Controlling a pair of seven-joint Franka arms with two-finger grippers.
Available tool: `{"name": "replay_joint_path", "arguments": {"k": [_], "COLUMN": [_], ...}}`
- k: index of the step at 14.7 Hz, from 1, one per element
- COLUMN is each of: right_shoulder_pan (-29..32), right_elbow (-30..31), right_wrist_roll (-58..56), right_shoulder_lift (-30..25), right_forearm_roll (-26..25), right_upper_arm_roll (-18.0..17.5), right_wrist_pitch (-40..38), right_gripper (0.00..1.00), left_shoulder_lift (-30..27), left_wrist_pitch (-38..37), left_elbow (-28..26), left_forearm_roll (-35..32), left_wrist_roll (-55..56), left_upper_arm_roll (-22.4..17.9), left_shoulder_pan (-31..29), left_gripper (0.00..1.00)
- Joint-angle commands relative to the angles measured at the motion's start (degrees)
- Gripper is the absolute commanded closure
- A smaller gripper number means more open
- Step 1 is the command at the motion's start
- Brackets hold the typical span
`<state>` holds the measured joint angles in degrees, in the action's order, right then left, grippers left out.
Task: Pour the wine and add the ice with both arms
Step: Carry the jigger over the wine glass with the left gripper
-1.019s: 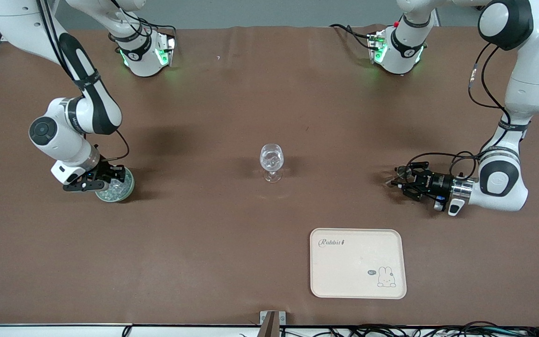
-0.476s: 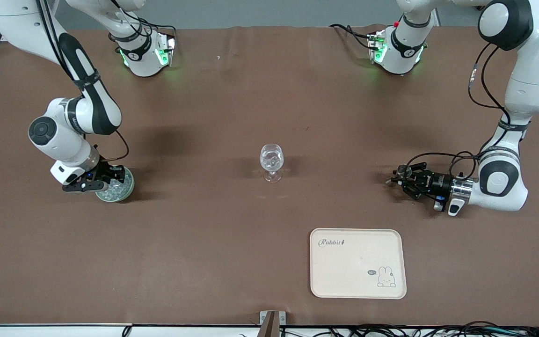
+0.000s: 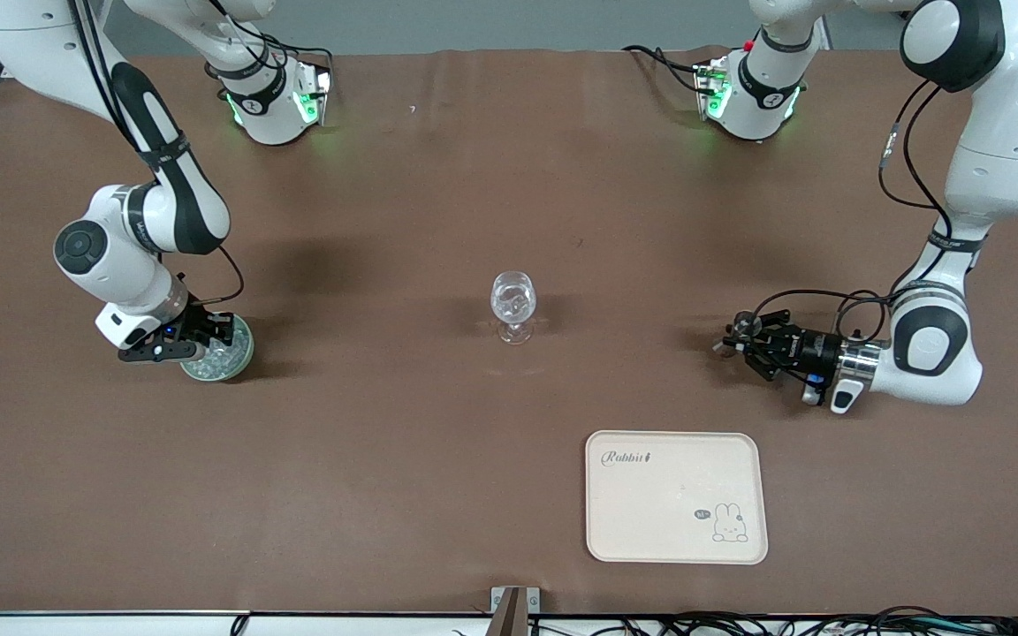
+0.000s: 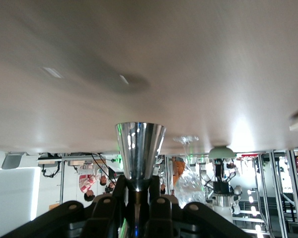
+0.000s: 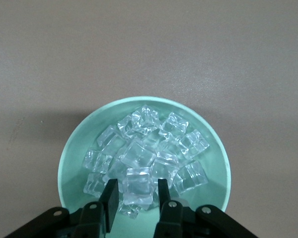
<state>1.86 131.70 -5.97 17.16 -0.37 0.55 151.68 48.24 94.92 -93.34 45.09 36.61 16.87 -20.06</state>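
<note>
Right now both arms are busy at the two ends of the table. The left gripper has its two fingers squeezed tight on the thin waist of the jigger, the little shiny cup that carries the wine. The wide mouth of the jigger sticks out past the fingertips and the narrow middle sits between them. That looks like a good place to hold it, because the waist is the thinnest part and the cup cannot easily slip out either way. The gripper lies low and sideways near the table, toward the left arm's end, well apart from the stemmed glass in the middle.

The right gripper points straight down into the green bowl, at the right arm's end of the table. Its fingers stand narrow, one on each side of an ice cube that sits on top of the heap of ice. They are still closing, with a gap between them and the cube, so they do not grip it yet. Coming from above makes sense, since the bowl wall blocks the sides.

I think both arms are at the picking-up step. Next, each must carry its thing over to the glass. A pale tray lies near the front camera, not used yet.
</note>
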Motion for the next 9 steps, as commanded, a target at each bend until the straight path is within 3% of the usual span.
{"name": "replay_joint_path", "arguments": {"k": [1, 3, 5, 6, 8, 9], "right_shoulder_pan": [0.1, 0.1, 0.1, 0.2, 0.2, 0.2], "right_elbow": [0.4, 0.4, 0.1, -0.1, -1.5, -4.1], "right_wrist_roll": [0.0, 0.1, 0.6, 0.6, 0.6, 0.7], "right_shoulder_lift": [0.2, 0.2, 0.2, 0.2, -0.5, -0.9], "right_forearm_roll": [-0.9, -0.9, -0.8, -0.8, -0.8, -0.8], "right_upper_arm_roll": [-0.1, -0.1, -0.2, -0.2, -0.2, -0.2], "right_wrist_pitch": [0.5, 0.5, -0.2, -0.3, -2.6, -7.4], "right_gripper": [0.61, 0.68, 0.94, 0.99, 1.0, 1.0], "left_shoulder_lift": [-2.4, -5.3, -7.5, -8.6, -10.6, -12.0], "left_wrist_pitch": [0.4, 2.2, 5.3, 7.3, 10.0, 11.2], "left_elbow": [2.2, 2.2, 2.0, 1.9, 1.9, 1.8], "left_forearm_roll": [1.0, 1.5, 1.7, 1.7, 1.6, 1.5], "left_wrist_roll": [6.6, 9.5, 14.3, 16.7, 21.1, 23.2], "left_upper_arm_roll": [1.8, 2.5, 4.3, 5.0, 5.4, 5.4], "left_shoulder_pan": [3.1, 5.6, 8.2, 9.6, 12.9, 14.9], "left_gripper": [1.0, 1.0, 1.0, 1.0, 1.0, 1.0]}}
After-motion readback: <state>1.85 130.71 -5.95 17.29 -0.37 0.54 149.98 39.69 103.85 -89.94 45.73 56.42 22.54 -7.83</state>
